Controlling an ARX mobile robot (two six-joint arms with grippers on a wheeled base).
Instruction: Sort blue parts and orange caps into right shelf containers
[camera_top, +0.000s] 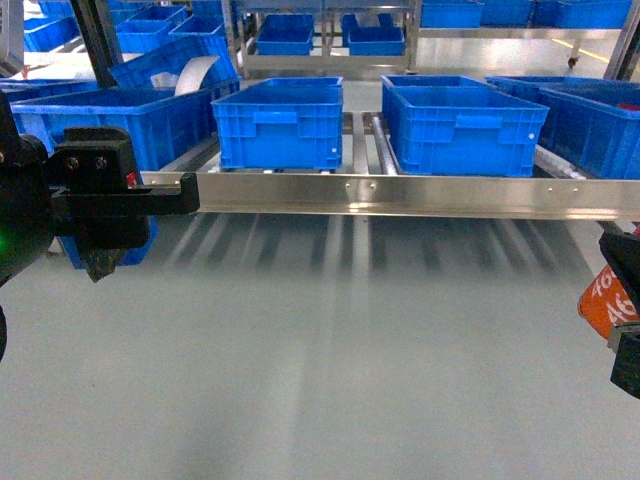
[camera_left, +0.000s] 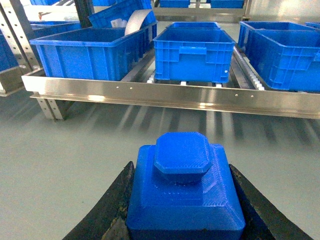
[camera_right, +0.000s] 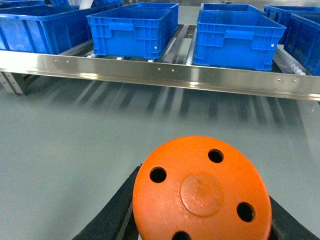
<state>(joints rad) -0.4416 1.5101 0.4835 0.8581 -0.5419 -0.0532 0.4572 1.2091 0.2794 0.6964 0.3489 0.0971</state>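
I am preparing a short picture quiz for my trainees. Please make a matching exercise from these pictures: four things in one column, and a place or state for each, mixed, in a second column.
1. blue part
2. orange cap
3. blue crates
4. metal rail

A. held in the right gripper
B. standing on the shelf rollers
C. held in the left gripper
D. running along the shelf's front edge

Pairs: 1-C, 2-A, 3-B, 4-D

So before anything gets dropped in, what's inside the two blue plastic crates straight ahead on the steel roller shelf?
Only the left crate and right crate's rims and upper inner walls show; nothing pokes above them. Their floors are hidden, so contents cannot be told.
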